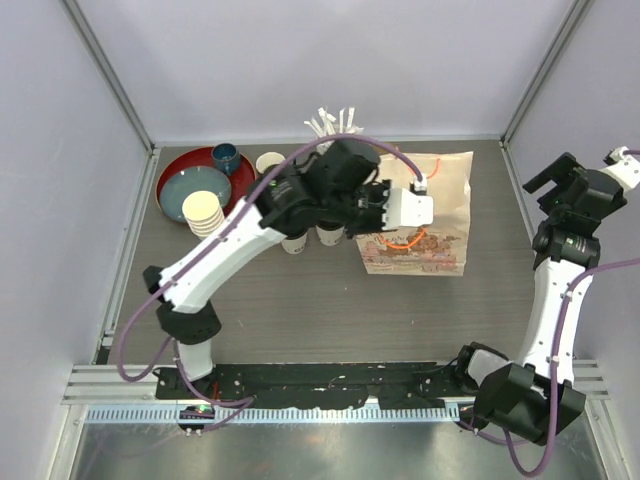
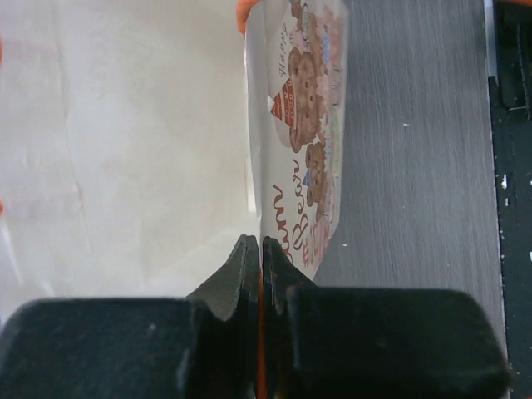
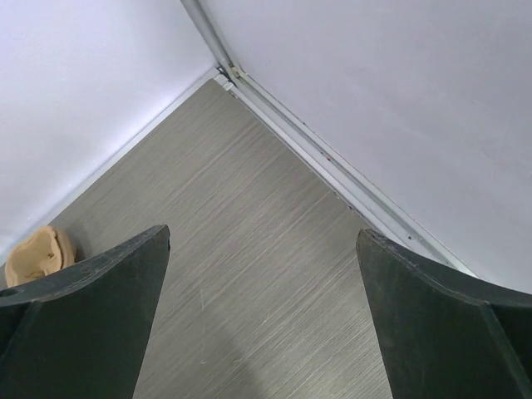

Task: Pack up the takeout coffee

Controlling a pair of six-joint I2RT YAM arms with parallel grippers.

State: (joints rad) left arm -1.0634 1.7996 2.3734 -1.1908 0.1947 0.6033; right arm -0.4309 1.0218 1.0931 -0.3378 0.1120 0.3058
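The left gripper (image 2: 253,245) has its fingers (image 2: 237,278) pressed together on the rim of the paper bag (image 2: 291,125), with a thin orange line showing in the seam between them. To one side of the pinched rim lies the bag's pale, plain surface. To the other is its printed face, with brown bears and red lettering, and beyond that the grey wood-grain desk (image 2: 416,166).

From above, the bag is held up off the desk right of centre, its printed part toward the near edge, and an orange handle (image 1: 405,241) loops over it. The left arm reaches across to it from the left. Under that arm's forearm, just left of the bag and outside it, stand the first lidded cup (image 1: 295,242) and the second lidded cup (image 1: 330,237), side by side on the desk.

Further left sits a red tray (image 1: 175,165) with a stack of paper cups (image 1: 203,211) and a dark blue mug (image 1: 225,156). A cream mug (image 1: 268,162) stands just beside it.

The right gripper (image 3: 263,235) has its fingers (image 3: 100,283) spread wide, nothing between them, over the bare far right corner of the desk. A small tan object (image 3: 37,253) shows at the left edge of its view. I cannot tell what it is.
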